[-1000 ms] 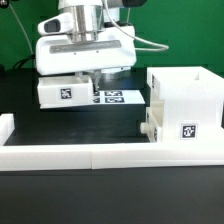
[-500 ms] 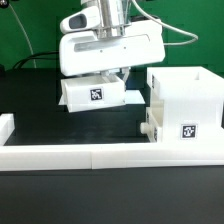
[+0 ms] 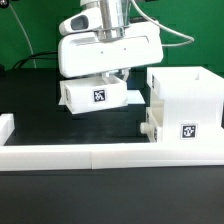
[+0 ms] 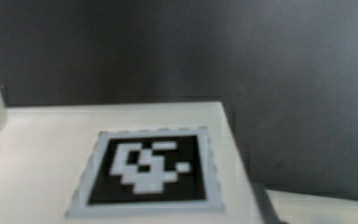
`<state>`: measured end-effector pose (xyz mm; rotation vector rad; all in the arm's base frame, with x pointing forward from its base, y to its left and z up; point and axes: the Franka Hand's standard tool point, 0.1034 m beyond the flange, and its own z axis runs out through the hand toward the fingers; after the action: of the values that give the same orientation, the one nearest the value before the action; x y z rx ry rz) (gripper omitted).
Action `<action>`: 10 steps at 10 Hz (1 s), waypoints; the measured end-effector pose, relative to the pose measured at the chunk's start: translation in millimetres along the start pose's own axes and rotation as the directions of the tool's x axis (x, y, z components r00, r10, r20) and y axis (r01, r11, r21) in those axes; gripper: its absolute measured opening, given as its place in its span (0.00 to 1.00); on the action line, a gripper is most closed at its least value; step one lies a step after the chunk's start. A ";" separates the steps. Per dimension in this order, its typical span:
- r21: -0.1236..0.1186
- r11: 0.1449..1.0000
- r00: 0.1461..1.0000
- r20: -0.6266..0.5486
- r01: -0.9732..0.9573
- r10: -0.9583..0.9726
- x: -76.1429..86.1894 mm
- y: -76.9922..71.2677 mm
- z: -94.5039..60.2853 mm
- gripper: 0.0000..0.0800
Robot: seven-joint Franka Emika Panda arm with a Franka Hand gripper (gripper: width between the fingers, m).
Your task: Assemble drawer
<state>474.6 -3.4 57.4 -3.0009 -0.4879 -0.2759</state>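
Observation:
My gripper (image 3: pixel 110 78) is shut on a small white open-top tray (image 3: pixel 97 95) and holds it in the air above the black table, tag facing the camera. The tall white box shell (image 3: pixel 185 98) stands just to the exterior view's right of the held tray, a small gap between them. A second small white part (image 3: pixel 150 128) sticks out low on the shell's near left side. In the wrist view a white face with a black-and-white tag (image 4: pixel 149 165) fills the lower half of the picture; my fingers do not show there.
A long low white border wall (image 3: pixel 90 155) runs along the front of the black table, with a raised end (image 3: pixel 5 125) at the exterior view's left. A cable (image 3: pixel 175 35) hangs behind the arm. The marker board is hidden behind the held tray.
The tray has been lifted off the table and carried to the exterior view's right, toward the box shell. In the last half second it has barely moved.

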 end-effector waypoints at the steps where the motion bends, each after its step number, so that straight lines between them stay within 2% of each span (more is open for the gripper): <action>1: 0.001 0.997 0.997 0.002 0.081 -0.081 0.3 0.4 0.0 0.05; 5: 0.020 0.923 0.923 0.019 0.385 -0.385 33.7 4.8 -6.9 0.05; 6: 0.025 0.878 0.878 0.022 0.477 -0.478 37.3 6.4 -6.0 0.05; 9: 0.028 0.805 0.805 0.024 0.593 -0.593 35.4 7.3 -4.9 0.05; 10: 0.028 0.752 0.752 0.025 0.658 -0.659 34.7 8.9 -4.8 0.05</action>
<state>509.1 -1.7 68.2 -2.6874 -1.5446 -0.2565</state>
